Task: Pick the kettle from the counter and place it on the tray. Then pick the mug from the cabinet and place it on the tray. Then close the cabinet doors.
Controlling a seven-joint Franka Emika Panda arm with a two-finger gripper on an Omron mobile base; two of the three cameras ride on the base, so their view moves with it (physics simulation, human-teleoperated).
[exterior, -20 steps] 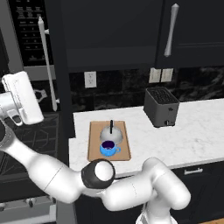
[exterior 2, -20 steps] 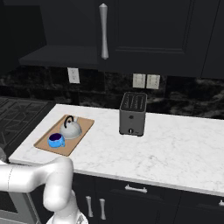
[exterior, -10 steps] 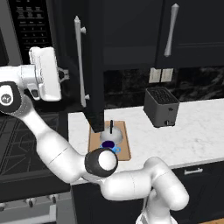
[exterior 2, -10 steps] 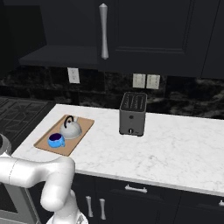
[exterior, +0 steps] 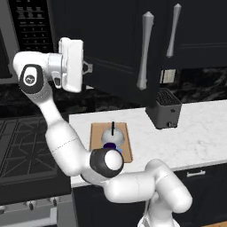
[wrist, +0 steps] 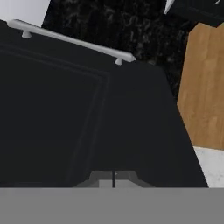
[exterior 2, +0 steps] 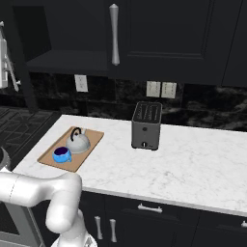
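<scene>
The wooden tray (exterior 2: 88, 143) lies on the white counter (exterior 2: 193, 164). On it stand the silver kettle (exterior 2: 77, 142) and the blue mug (exterior 2: 61, 154); from the left my arm hides most of the mug. The left cabinet door (exterior: 119, 44) hangs part-way swung, its silver handle (exterior: 144, 48) facing out. My gripper (exterior: 89, 68) is shut and empty, its tips against that door's outer face. In the hand view the shut gripper (wrist: 113, 178) rests on the black door panel (wrist: 65, 118) below its handle (wrist: 74, 39). The right door (exterior 2: 164, 38) is closed.
A black toaster (exterior 2: 146, 125) stands on the counter right of the tray. The gas stovetop (exterior: 26, 146) lies to the left, with the microwave (exterior: 31, 31) above it. The dark inner shelf (exterior 2: 67, 61) of the cabinet shows behind the swinging door.
My hand has moved up and to the right against the left cabinet door, and the door has swung from wide open toward closed. Kettle, mug and tray have stayed put.
</scene>
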